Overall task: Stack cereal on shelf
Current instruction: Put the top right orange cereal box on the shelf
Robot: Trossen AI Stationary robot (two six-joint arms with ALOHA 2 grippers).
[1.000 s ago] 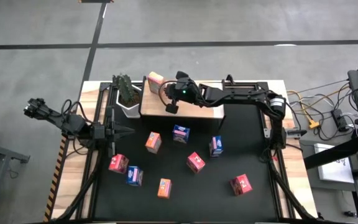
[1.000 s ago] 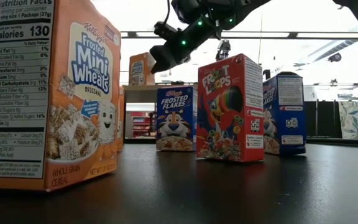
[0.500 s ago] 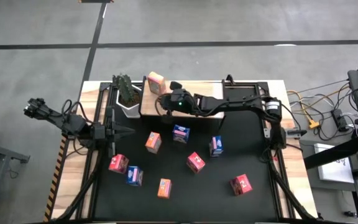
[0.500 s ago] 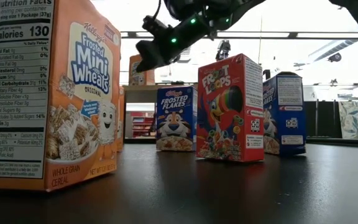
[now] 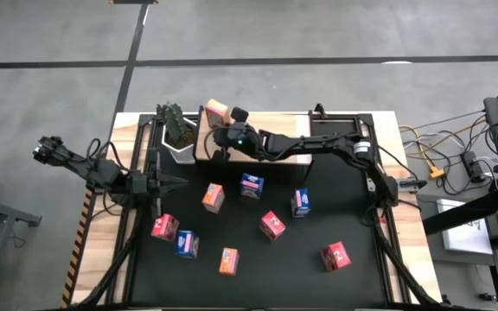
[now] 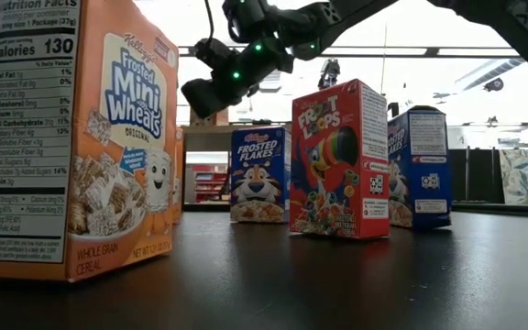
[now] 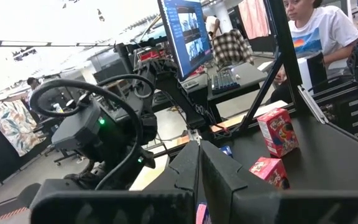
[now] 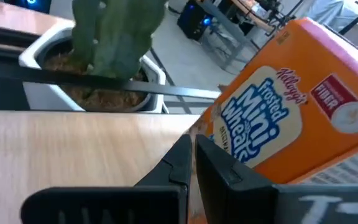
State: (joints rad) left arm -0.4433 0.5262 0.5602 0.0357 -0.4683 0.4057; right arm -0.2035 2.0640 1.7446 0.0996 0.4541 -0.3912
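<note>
— Where are your right fingers [image 5: 222, 143]?
— Pressed together, holding nothing, over the wooden shelf [image 5: 288, 156], just short of the orange cereal box [image 8: 291, 118] standing at its far corner.
— Beyond that?
— The potted plant [image 8: 114, 37], beside the shelf.
— The left fingers [image 7: 197, 180]?
— Together, empty, over the left part of the mat. Eight boxes lie scattered on the mat.
</note>
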